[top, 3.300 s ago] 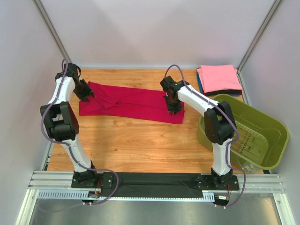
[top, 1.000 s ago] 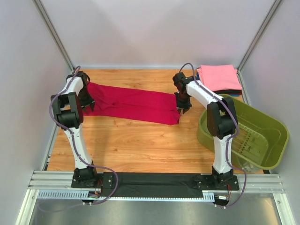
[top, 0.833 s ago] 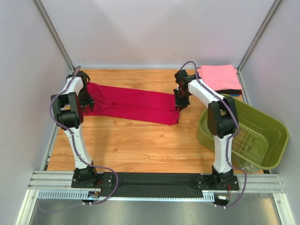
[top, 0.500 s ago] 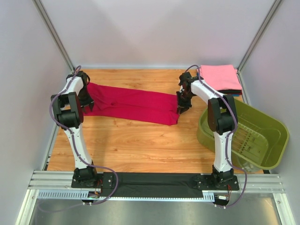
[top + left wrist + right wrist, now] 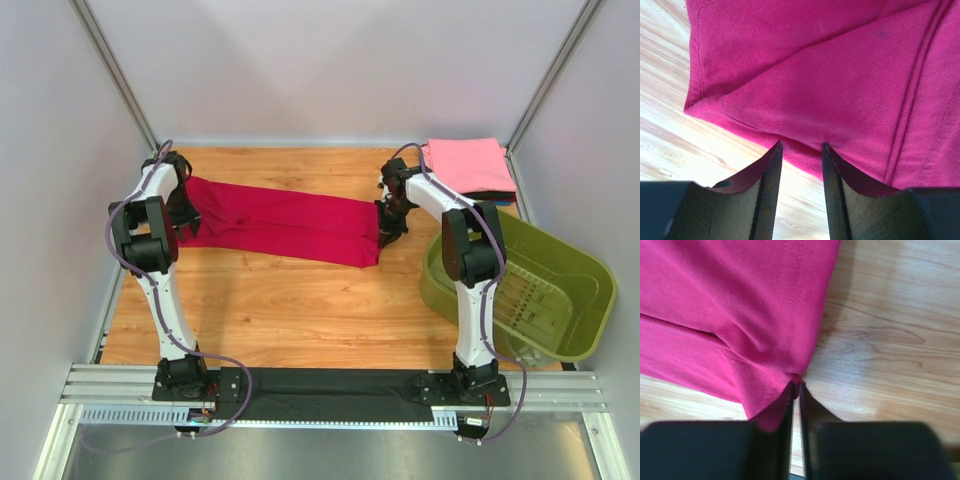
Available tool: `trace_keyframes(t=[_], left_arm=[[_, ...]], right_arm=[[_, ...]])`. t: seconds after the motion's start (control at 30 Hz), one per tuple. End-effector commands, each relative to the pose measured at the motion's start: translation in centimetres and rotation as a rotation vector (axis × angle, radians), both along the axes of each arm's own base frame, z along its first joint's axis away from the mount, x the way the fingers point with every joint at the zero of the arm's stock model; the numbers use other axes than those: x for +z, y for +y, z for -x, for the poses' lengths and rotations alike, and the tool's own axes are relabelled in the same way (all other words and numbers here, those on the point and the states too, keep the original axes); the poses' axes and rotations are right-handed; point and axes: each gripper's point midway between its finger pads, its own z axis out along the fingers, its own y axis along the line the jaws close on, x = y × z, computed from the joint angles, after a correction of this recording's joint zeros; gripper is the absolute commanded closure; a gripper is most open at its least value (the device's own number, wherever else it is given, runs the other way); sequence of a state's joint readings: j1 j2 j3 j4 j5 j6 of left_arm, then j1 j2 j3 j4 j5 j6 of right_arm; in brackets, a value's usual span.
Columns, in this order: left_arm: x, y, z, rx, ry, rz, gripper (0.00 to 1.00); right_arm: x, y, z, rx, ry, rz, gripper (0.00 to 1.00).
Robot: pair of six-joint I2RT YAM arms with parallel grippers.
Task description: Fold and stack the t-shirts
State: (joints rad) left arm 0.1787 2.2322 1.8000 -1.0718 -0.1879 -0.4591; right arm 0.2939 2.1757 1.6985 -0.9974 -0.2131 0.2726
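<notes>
The crimson-red t-shirt [image 5: 280, 225] lies folded into a long band across the back of the wooden table. My left gripper [image 5: 185, 220] is at the band's left end. In the left wrist view its jaws [image 5: 801, 146] stand apart with bare wood between them and their tips at the cloth's edge [image 5: 840, 75]. My right gripper [image 5: 388, 228] is at the band's right end. In the right wrist view it [image 5: 796, 386] is shut on a corner of the red cloth [image 5: 730, 300]. The folded pink tee [image 5: 465, 165] tops a stack with black [image 5: 495, 195] and blue [image 5: 426, 180] beneath.
An olive-green plastic basket [image 5: 600, 265] stands at the right, close to the right arm. The stack sits in the back right corner. Grey walls close in the left, back and right. A black cloth strip [image 5: 330, 380] lies between the arm bases.
Since 3.3 s ago both arms have shifted and the red band lies straighter and narrower. Over the last second the right gripper shifted slightly at the right end; the left arm stayed still.
</notes>
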Motion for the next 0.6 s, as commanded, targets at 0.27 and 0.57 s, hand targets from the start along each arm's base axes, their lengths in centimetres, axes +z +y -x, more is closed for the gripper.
trace_keyframes(t=[0.27, 0.57], left_arm=[[-1.1, 1.1, 0.1, 0.014, 0.022, -0.042, 0.57], [-1.2, 1.1, -0.3, 0.003, 0.016, -0.042, 0.58]], right_arm=[[2.1, -0.8, -1.9, 0.034, -0.093, 0.063, 1.00], [2.8, -0.6, -2.3, 0.026, -0.162, 0.090, 1.00]])
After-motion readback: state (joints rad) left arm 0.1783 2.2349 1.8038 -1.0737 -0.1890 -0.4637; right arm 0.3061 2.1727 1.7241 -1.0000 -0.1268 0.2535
